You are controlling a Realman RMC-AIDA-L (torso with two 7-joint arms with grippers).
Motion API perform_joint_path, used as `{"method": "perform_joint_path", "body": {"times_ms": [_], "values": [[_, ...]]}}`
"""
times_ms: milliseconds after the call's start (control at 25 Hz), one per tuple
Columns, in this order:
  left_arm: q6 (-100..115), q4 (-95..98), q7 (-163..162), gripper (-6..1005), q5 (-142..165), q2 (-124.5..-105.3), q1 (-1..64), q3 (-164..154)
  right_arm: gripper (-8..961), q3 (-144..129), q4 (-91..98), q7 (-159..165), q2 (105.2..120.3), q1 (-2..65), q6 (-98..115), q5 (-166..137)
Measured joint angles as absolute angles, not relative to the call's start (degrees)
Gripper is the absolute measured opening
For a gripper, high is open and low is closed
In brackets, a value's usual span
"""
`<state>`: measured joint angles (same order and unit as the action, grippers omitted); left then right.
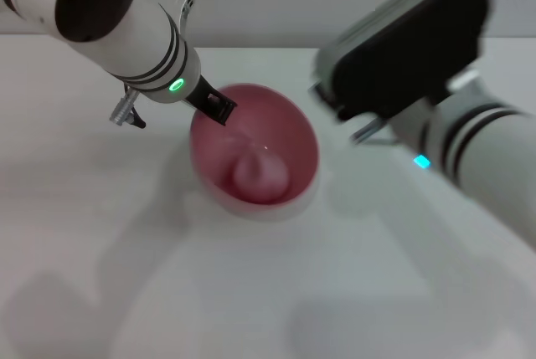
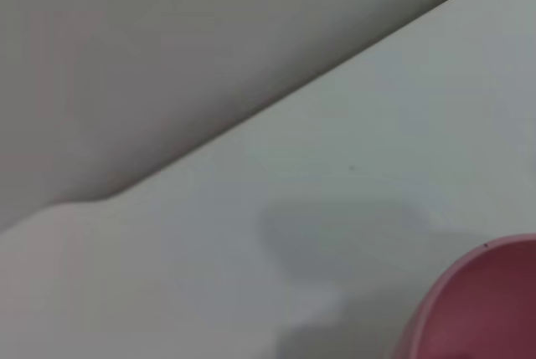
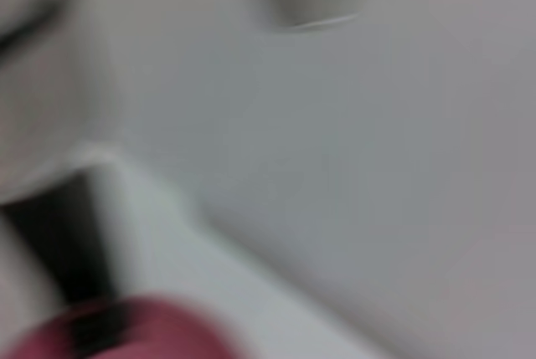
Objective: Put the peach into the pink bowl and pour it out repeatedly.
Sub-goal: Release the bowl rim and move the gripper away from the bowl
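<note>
One peach [image 1: 260, 175] in pink bowl [image 1: 295, 129]; left gripper [image 1: 219, 105] clamps rim; right gripper [image 1: 335, 100] near, jaws apparently hidden.

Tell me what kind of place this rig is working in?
Probably a lab or test bench: a bare white table, a plain pale wall behind, and just a pink bowl holding a toy peach.

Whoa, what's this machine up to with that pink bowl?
It is a two-armed robot playing a put-in, pour-out game. The peach lies inside the pink bowl on the white table. The left gripper grips the bowl's far rim, and the bowl looks tipped. The right gripper hangs just to the bowl's right, not touching it.
</note>
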<state>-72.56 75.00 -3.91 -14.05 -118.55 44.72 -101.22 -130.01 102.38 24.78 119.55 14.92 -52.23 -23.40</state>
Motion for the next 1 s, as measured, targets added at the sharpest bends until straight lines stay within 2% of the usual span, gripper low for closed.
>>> {"method": "perform_joint_path", "body": {"times_ms": [40, 320, 520, 680, 1000], "values": [[-72.4, 74.2, -3.8, 47, -15.9, -118.55, 44.9, -100.3, 603, -129.6, 102.4, 26.4, 119.57, 14.0, -51.9, -27.1], [-71.3, 72.4, -3.6, 47, -16.9, -118.67, 45.4, -100.4, 603, -123.6, 95.9, 44.0, 119.6, 8.8, -40.9, -50.0], [-70.0, 69.8, -3.2, 47, -17.6, -118.77, 46.4, -100.6, 603, -116.4, 88.5, 65.4, 119.06, 7.0, -28.6, -63.4], [-69.2, 68.3, -2.9, 47, -17.7, -118.75, 46.7, -100.6, 603, -109.5, 85.7, 72.9, 118.91, 6.0, -19.3, -60.1], [-67.4, 64.7, -1.7, 47, -19.1, -118.78, 48.3, -100.6, 603, -103.2, 83.0, 62.8, 118.15, 5.6, -7.6, -37.4]]}}
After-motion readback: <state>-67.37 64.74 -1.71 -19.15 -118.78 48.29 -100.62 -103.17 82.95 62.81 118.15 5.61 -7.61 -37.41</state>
